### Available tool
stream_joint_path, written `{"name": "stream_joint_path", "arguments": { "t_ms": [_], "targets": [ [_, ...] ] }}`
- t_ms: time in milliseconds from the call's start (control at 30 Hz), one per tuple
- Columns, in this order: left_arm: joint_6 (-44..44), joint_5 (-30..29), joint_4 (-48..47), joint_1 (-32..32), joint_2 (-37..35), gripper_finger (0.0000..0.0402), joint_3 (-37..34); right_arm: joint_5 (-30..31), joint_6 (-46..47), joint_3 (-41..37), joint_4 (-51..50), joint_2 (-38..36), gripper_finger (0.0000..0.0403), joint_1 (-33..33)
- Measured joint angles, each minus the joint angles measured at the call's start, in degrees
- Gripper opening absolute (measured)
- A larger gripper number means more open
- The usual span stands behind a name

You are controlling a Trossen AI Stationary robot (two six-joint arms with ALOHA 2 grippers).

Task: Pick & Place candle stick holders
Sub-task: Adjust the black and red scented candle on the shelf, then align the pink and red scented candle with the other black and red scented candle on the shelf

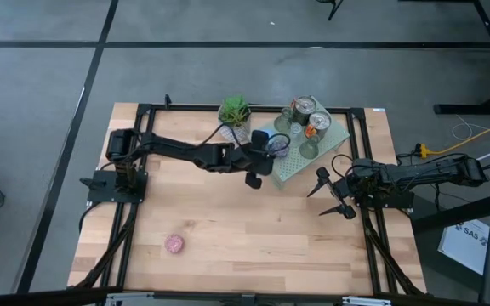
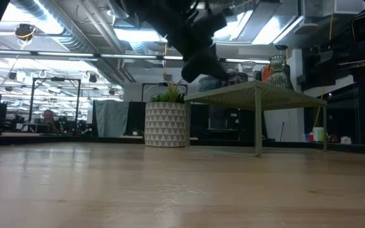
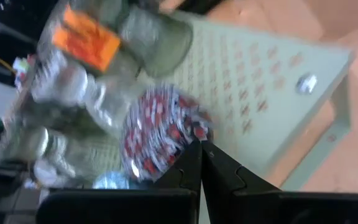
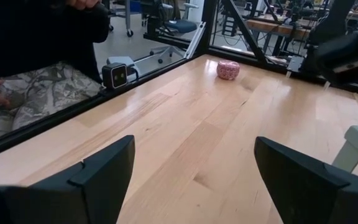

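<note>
From above, the left gripper [image 1: 272, 151] hangs at the near corner of the pale green perforated slab [image 1: 334, 136], fingers pressed together on the rim of the purple mosaic glass holder [image 1: 277, 143]. The other candle holders, the shiny silver-copper ones [image 1: 310, 115] among them, cluster just beyond it. The small pink round holder [image 1: 174, 244] sits well apart on the wooden table [image 1: 253, 229].

At table level, that claw is raised just above the slab's edge, beside the green plant in a white patterned pot [image 2: 165, 123].

The left wrist camera shows the mosaic holder just ahead of the closed fingertips [image 3: 194, 163]; seemingly pinched by its rim.

The right gripper [image 4: 194, 171] waits with jaws wide apart, empty, facing the pink holder across the bare boards.

I'd judge this a placing step; next comes lowering squarely and letting go.
</note>
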Motion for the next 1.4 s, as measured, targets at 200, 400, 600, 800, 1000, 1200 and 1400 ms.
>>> {"name": "stream_joint_path", "arguments": {
  "t_ms": [200, 400, 600, 800, 1000, 1200, 1400],
  "targets": [
    [-2.8, 0.1, -1.6, 0.1, -0.3, 0.0001, 0.0, 0.0, 0.0, 0.0, -0.2, 0.0, 0.0332, 0.0],
    [-2.8, 0.1, -1.7, -1.0, -0.6, 0.0002, 0.0, 0.0, 0.0, 0.0, -0.2, 0.0, 0.0332, 0.0],
    [-2.9, 0.5, -2.9, -4.4, -2.4, 0.0003, 0.0, 0.0, 0.0, 0.0, -0.2, 0.0, 0.0332, 0.0],
    [-6.6, 4.4, -10.9, -6.9, -5.8, 0.0002, 0.0, 0.0, 0.0, 0.0, -0.5, 0.0, 0.0332, 0.0],
    [-16.4, 5.8, -24.4, -9.7, -8.7, 0.0001, 0.0, 0.2, 0.0, 0.0, -0.7, 0.0, 0.0332, 0.0],
    [-37.1, 6.3, -45.1, -15.0, -10.4, 0.0002, 0.0, 0.2, 0.0, 0.0, -0.7, 0.0, 0.0332, 0.0],
    [-63.4, 11.8, -63.2, -21.5, -9.9, 0.0007, 0.0, 0.2, 0.0, 0.0, -0.8, 0.0, 0.0332, 0.0]
  ]
}}
